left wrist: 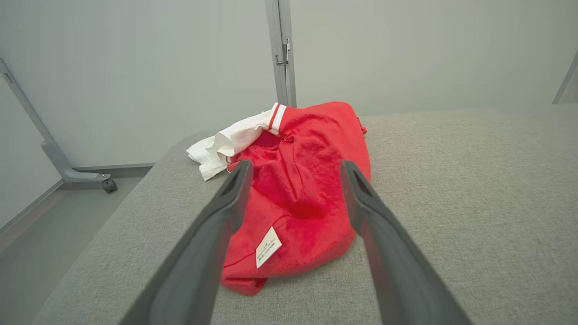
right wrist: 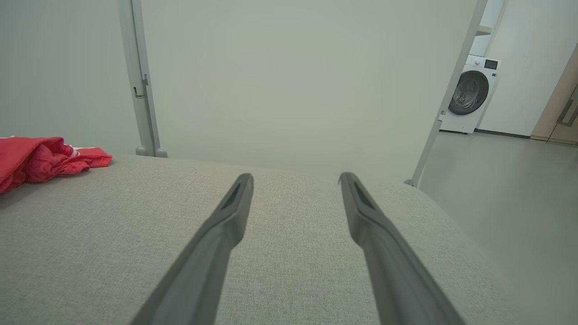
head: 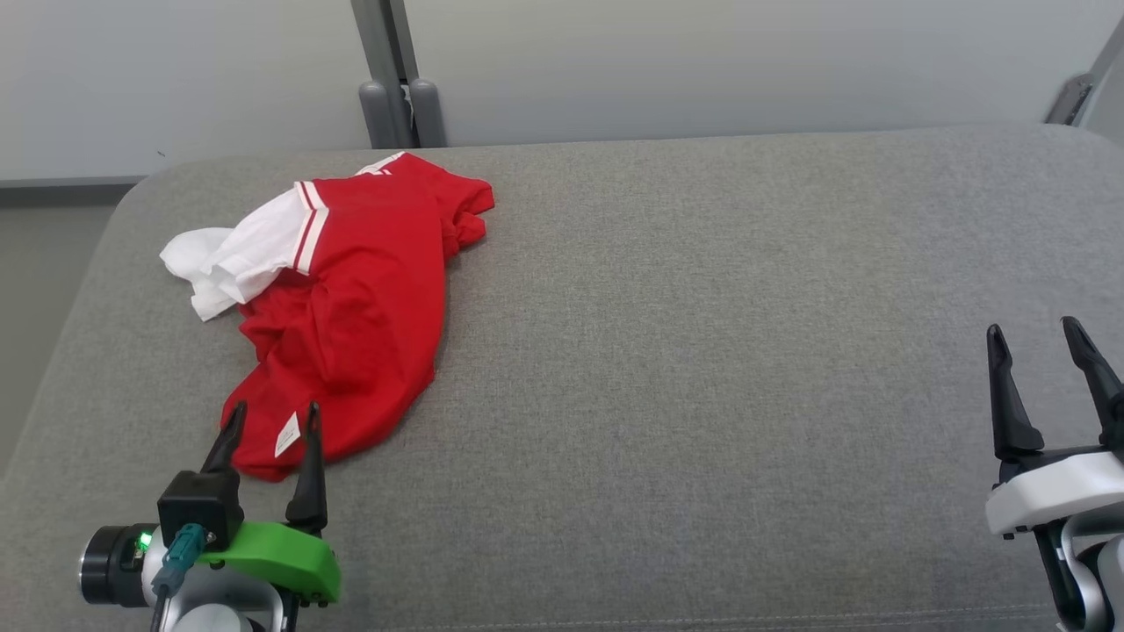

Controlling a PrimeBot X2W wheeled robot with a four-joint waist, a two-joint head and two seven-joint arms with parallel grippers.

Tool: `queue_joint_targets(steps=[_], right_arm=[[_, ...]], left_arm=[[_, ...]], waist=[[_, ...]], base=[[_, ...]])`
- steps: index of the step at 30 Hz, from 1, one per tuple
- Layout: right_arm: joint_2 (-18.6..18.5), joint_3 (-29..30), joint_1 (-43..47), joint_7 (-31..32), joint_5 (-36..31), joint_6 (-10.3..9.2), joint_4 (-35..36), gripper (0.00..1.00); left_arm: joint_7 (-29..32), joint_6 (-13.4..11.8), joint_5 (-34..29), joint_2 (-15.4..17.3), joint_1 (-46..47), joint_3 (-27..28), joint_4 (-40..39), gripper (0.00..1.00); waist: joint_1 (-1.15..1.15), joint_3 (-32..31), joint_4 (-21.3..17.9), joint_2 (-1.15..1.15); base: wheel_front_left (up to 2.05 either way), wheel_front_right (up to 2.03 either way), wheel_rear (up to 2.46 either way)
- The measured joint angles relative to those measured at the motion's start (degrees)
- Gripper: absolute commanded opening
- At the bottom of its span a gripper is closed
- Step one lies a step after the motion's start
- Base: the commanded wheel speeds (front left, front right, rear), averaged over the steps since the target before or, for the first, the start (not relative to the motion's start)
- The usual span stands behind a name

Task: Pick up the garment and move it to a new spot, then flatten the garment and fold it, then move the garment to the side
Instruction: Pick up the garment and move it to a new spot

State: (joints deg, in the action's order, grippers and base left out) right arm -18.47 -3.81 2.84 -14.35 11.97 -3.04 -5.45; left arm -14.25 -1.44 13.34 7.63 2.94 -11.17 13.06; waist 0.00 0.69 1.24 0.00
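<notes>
Garment [head: 351, 298]: red with a white part, crumpled and unfolded. It lies on the pad at 10 o'clock in the head view.
Pad [head: 702, 351]: grey fabric surface with rounded corners. It is bare from the garment's 3 o'clock side to the far edge.
White part [head: 228, 259]: bunched at the garment's 10 o'clock end, edged with red stripes.
Label [head: 287, 434]: small and white, on the garment's 6 o'clock hem, between the two left fingertips.
Left gripper [head: 272, 417]: at 7 o'clock in the head view. Jaws are spread wide and hold nothing. The tips flank the garment's near hem; contact with the cloth cannot be told.
Right gripper [head: 1032, 329]: at 4 o'clock in the head view. Jaws are spread wide and empty, over bare pad, well apart from the garment.
Post [head: 391, 70]: grey upright behind the pad, at 12 o'clock from the garment.
Washer [right wrist: 469, 92]: at 2 o'clock in the right wrist view, on the floor beyond the pad.
</notes>
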Motion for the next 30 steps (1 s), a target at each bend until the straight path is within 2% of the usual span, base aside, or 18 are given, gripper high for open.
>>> queue_joint_targets(steps=[20,25,30], right_arm=[[1.0,-0.3,0.0,0.0,-1.8,1.60,0.4,1.00],[1.2,-1.2,-0.2,-0.1,-2.3,2.54,0.8,1.00],[1.0,-1.4,-1.3,-0.1,-2.5,3.12,1.5,1.00]], left_arm=[[0.0,0.4,-0.5,-1.2,0.3,2.1,0.9,1.00],[0.0,0.4,-0.5,-1.2,0.3,3.7,0.5,1.00],[0.0,0.5,0.9,-1.7,0.5,5.0,0.6,1.00]], waist=[[0.00,-0.1,8.6,0.00],[0.00,0.6,10.6,0.00],[0.00,2.6,10.9,0.00]], base=[[0.00,0.00,0.00],[0.00,0.00,0.00],[0.00,0.00,0.00]])
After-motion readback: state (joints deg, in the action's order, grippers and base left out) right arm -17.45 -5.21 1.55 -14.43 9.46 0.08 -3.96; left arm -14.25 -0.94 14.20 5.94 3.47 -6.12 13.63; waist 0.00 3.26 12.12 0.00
